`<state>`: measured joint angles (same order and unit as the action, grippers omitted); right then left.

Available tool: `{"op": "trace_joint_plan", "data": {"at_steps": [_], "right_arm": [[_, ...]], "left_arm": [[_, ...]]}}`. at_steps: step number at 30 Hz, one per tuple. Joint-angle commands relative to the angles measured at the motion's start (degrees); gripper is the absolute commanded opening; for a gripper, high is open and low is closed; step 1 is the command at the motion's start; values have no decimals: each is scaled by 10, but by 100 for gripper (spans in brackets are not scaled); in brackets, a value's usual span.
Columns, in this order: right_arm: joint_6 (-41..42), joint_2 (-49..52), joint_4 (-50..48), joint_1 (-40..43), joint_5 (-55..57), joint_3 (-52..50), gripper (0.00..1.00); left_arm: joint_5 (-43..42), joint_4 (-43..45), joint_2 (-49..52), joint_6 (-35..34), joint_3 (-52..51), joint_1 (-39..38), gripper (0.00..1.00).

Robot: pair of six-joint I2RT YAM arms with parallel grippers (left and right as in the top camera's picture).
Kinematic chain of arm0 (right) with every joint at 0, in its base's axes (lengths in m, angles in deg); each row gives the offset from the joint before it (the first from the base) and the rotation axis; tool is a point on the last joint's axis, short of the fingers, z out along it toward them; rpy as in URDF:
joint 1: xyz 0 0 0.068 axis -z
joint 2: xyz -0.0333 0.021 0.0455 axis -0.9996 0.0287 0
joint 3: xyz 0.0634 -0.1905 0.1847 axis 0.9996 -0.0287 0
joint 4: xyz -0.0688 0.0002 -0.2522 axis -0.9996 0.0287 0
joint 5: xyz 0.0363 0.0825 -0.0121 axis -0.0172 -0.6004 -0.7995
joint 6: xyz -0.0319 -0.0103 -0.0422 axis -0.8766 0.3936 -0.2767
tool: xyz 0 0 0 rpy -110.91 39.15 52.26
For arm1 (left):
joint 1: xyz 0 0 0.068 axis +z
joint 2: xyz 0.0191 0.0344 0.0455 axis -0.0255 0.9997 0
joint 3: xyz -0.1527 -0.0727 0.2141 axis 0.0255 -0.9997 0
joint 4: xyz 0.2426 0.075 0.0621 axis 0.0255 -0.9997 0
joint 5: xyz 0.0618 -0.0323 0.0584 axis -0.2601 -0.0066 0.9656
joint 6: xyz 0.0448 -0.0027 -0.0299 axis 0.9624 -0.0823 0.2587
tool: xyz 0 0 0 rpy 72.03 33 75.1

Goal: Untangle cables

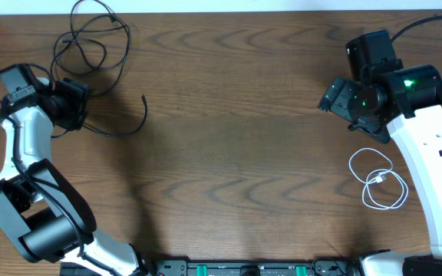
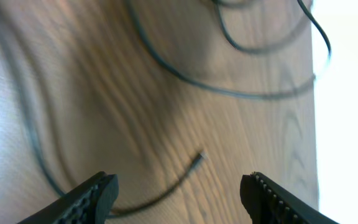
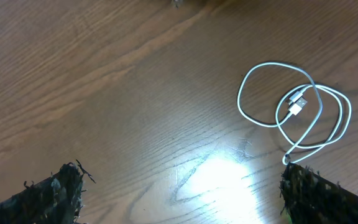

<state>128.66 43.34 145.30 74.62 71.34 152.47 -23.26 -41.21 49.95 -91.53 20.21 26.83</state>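
Table (image 1: 236, 138), brown wood-grain, is carrying the work at its two ends. Left gripper (image 1: 71, 103) is hovering at the far-left side, black fingers (image 2: 95, 196) standing wide apart and holding nothing. Right gripper (image 1: 336, 96) is hanging over the opposite side, fingers likewise spread and empty.

Thin black cables (image 1: 90, 38), a loose bundle of overlapping loops, are lying in the far-left corner, just beyond the left gripper and close to the table's edge. I cannot tell where one cord stops and the other starts. Short white cable (image 1: 378, 180), coiled in a few loops, is resting alone beside the right arm, well apart from the black ones. From the right wrist it is sitting ahead and off toward the right-hand finger.

The left wrist picture is smeared. Even so, one black tail is showing on the wood ahead of the open gap, curving in from the left finger, its small plug tip (image 2: 199, 155) pointing up and to the right. Its axis is running diagonally across the gap.

Judgement: the left arm is the nearer by far. A descent onto that tail looks open, though a second strand is passing close by the left finger and could get caught.
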Motion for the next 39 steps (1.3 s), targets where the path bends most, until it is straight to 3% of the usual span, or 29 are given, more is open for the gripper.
{"op": "trace_joint_plan", "data": {"at_steps": [1, 6, 11, 17, 20, 23, 24, 29, 32, 39], "right_arm": [[2, 1, 0, -2, 7, 2, 99], [2, 1, 0, -2, 7, 2, 99], [2, 1, 0, -2, 7, 2, 99], [2, 1, 0, -2, 7, 2, 99], [2, 1, 0, -2, 7, 2, 99], [2, 1, 0, -2, 7, 2, 99], [2, 1, 0, -2, 7, 2, 99], [3, 1, -1, -2, 6, 2, 99], [17, 1, -18, -2, -68, 2, 99], [-19, 0, 14, 2, -68, 2, 99]], "left_arm": [[-86, -20, -15, 72, 4, -28, 68], [-85, -80, -21, 154, 4, -100, 64], [-71, -104, -60, 161, 4, -179, 65], [148, -198, -204, 160, 4, -278, 66], [210, -263, -279, 160, 3, -325, 66], [213, -325, -329, 160, 3, -362, 67], [213, -340, -338, 160, 3, -370, 80], [213, -422, -360, 160, 3, -409, 87], [210, -459, -357, 160, 3, -423, 96], [159, -471, -356, 159, 3, -429, 98]]}}
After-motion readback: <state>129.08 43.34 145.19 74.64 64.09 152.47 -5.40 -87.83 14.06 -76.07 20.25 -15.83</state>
